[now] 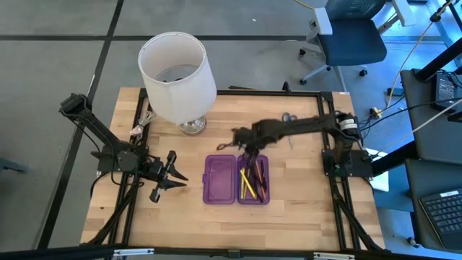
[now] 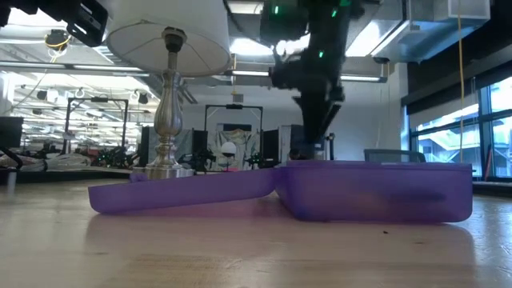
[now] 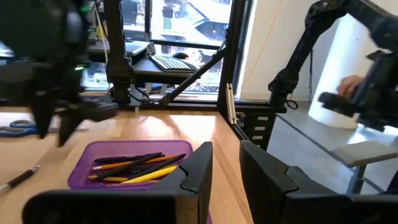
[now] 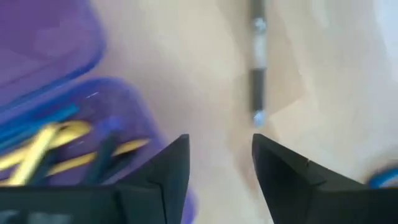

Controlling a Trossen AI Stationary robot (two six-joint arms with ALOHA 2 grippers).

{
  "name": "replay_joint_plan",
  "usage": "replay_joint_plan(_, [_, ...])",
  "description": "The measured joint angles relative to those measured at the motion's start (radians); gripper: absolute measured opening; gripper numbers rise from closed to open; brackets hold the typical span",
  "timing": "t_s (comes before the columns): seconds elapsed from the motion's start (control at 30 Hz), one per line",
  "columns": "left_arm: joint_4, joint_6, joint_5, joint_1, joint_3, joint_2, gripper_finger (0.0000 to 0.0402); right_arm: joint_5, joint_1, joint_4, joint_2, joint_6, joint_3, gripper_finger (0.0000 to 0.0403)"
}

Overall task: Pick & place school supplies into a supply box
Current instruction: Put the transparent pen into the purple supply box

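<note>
The supply box (image 1: 237,179), a purple case, lies open on the table. Its left half (image 1: 219,178) holds nothing; its right half (image 1: 253,179) holds several yellow, black and orange pens and pencils (image 3: 140,167). My right gripper (image 4: 221,162) points down, open and with nothing between its fingers, above the table just beyond the box's far right corner (image 4: 124,106). A dark pen (image 4: 257,62) and the blue-handled scissors (image 1: 289,117) lie on the table farther off. My left gripper (image 3: 227,168) waits level to the left of the box, a narrow gap between its fingers.
A white-shaded lamp (image 1: 177,76) stands on its metal foot (image 1: 192,126) at the far left of the table, behind the box. A black frame (image 1: 328,94) runs along the table's edges. Bare wood (image 1: 238,224) lies in front of the box.
</note>
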Motion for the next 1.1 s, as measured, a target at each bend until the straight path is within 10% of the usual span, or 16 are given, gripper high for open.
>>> replay_joint_plan(0.4, [-0.090, -0.084, -0.024, 0.000, 0.001, 0.009, 0.0075, -0.137, -0.238, 0.304, 0.001, -0.285, -0.179, 0.0177])
replay_joint_plan(1.1, [-0.097, 0.027, -0.123, 0.088, 0.001, 0.010, 0.0075, -0.166, -0.247, 0.543, 0.000, -0.337, -0.387, 0.0127])
